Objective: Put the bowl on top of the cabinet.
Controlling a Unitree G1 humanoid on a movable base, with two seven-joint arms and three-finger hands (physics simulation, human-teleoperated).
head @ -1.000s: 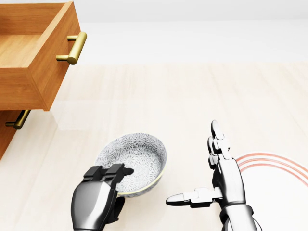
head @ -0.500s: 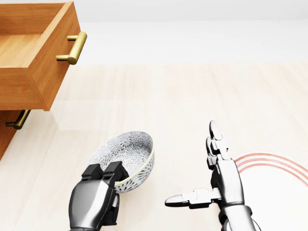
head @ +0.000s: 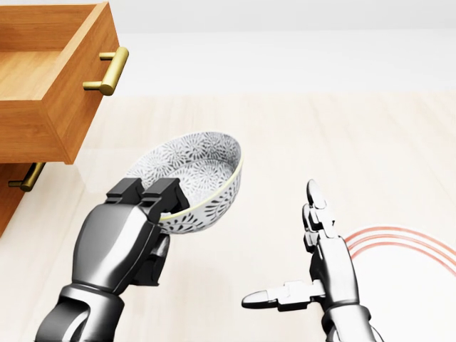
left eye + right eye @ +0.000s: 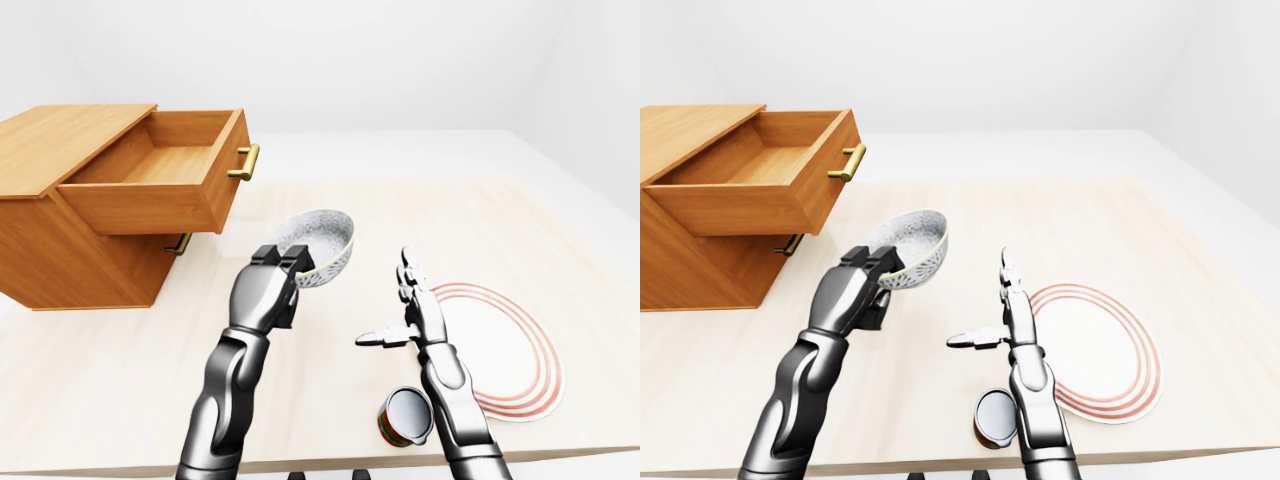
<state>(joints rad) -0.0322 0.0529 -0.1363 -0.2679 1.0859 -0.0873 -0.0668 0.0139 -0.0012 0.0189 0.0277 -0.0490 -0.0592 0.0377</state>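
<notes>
While the left hand (image 3: pixel 125 239) fingers (image 3: pixel 169 194) clamp the bowl (image 3: pixel 203 174) by its rim, the right hand (image 3: pixel 328 271) is open.

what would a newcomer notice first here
The patterned bowl, gripped at its rim by the left robot hand and tilted, mid-picture in the head view. Then the wooden cabinet at the left-eye view's left, its top drawer pulled open, and the red-ringed plate at right.
</notes>
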